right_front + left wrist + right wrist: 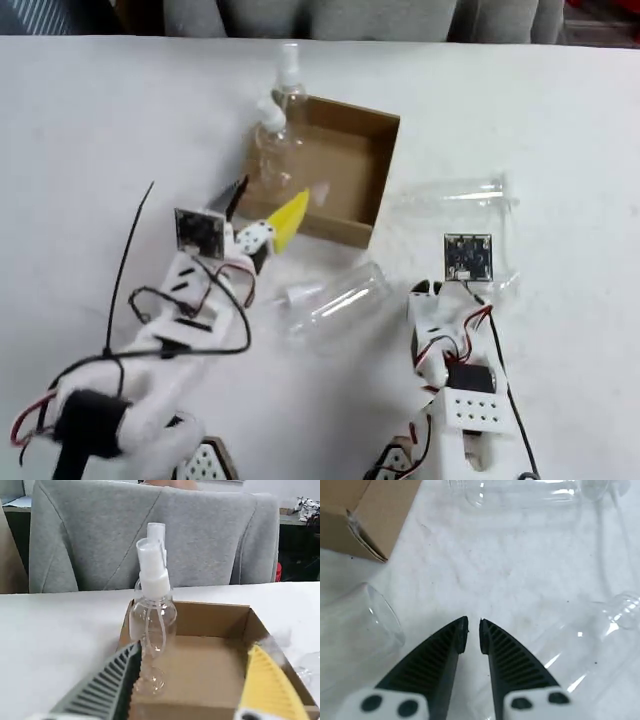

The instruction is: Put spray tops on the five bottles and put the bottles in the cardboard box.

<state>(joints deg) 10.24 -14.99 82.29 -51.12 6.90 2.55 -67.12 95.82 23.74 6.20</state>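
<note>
The cardboard box [388,170] lies open near the middle of the bench [560,120]. One clear bottle [272,150] stands upright in it, against its left wall, and carries a white spray top [150,562]. A second upright bottle [289,90] with the same kind of top stands at the far left corner of the box (I cannot tell whether it is inside the wall or just outside it). The rest of the box floor is bare brown cardboard.

Three more clear bottles lie on their sides on the bench. One [340,295] lies in front of the box, between the two arms, and something white sits at its neck end, toward the left arm. Another [455,195] lies just to the right of the box. The third [590,650] lies beside the right arm, and its neck is open, without a top.

The left jaws, one dark grey and one yellow, stand wide open over the near left edge of the box and hold nothing. The grey one is just beside the bottle in the box. The right jaws are black and almost closed, with only a thin gap and nothing in it, and they point down at the bench among the lying bottles. A grey chair back [90,540] rises behind the bench.
</note>
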